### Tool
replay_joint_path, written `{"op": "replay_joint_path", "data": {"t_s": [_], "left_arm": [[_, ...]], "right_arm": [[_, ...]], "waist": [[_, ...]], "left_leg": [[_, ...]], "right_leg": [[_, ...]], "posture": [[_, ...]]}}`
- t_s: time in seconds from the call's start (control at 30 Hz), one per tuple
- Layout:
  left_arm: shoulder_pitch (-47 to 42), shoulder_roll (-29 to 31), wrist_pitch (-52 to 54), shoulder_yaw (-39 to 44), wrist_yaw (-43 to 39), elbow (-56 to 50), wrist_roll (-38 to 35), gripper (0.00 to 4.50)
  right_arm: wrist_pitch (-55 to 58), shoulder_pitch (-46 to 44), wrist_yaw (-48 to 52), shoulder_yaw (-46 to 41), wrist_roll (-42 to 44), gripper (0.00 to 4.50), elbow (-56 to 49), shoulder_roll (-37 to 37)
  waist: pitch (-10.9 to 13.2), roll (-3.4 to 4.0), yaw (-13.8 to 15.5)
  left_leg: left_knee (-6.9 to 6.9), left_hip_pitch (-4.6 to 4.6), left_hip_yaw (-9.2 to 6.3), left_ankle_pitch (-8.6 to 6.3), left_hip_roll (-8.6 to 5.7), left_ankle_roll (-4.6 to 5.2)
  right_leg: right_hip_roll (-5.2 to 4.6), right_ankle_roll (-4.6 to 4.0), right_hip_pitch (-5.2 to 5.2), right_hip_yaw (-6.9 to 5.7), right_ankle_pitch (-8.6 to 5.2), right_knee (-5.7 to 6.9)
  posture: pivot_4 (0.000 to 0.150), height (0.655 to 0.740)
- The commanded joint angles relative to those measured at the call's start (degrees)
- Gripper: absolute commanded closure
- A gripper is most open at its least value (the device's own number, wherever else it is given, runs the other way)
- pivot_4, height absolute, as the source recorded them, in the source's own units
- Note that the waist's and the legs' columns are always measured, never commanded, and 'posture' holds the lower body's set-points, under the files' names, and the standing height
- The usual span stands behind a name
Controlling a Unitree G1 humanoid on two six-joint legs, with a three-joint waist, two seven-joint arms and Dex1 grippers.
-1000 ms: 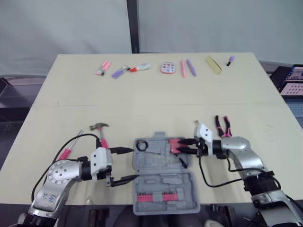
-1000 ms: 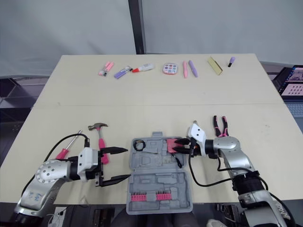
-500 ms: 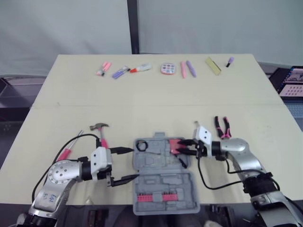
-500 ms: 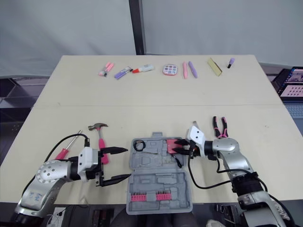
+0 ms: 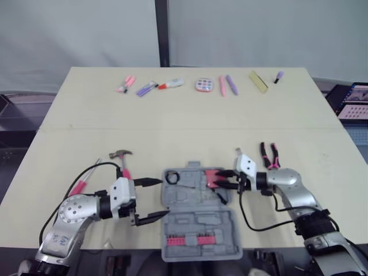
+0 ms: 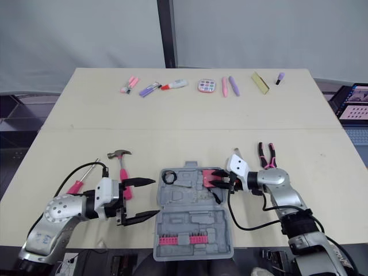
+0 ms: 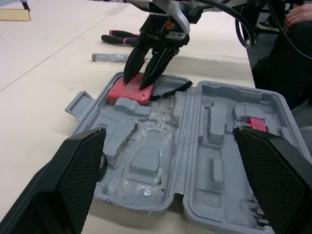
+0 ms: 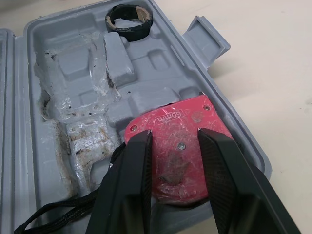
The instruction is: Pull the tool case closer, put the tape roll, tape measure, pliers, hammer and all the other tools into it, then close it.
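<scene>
Tool case (image 6: 192, 221): lying open
Tape measure (image 8: 176, 130): inside, partly covered
R gripper (image 6: 214, 177): fingers apart, tips on it
L gripper (image 6: 154, 198): spread, empty

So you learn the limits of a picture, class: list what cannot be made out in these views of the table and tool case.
Small items at the table's far edge: too small to name, eye views.
Hammer: handle end behind the left gripper, left eye view.
Tape measure: face partly covered by the right gripper, right wrist view.
Case: near corners blocked by the left gripper, left wrist view.
</scene>
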Motion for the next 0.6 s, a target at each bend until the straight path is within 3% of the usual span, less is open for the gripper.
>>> {"op": "replay_joint_path", "data": {"t_s": [0.03,0.27,0.6], "left_arm": [[-1.3,-1.0,3.9,2.3,2.5,-3.6,-4.1,0.00],[-0.7,1.8,9.7,6.4,3.1,-6.4,-7.4,0.00],[15.0,1.5,9.4,13.1,3.7,-8.8,-7.3,0.00]], "right_arm": [[6.1,1.7,-1.1,-2.2,1.6,2.91,-4.7,-1.9],[19.5,6.4,-1.4,-12.0,11.4,2.91,-27.0,-9.6],[35.4,32.9,-6.6,-27.8,22.6,2.91,-52.8,-15.6]], "waist": [[0.0,0.02,0.1],[0.2,0.28,0.3],[0.2,0.27,1.6]], "left_leg": [[0.00,-0.02,0.00,0.00,0.00,0.00],[-0.04,-0.29,0.06,0.00,-0.01,0.00],[-0.06,-0.31,0.17,-0.01,0.09,0.02]], "right_leg": [[0.00,0.00,0.00,0.00,0.00,0.00],[0.03,0.00,-0.15,0.08,0.00,0.03],[0.05,0.00,0.05,0.13,0.00,-0.39]], "posture": [[0.150,0.7134],[0.150,0.7134],[0.150,0.7134]]}}
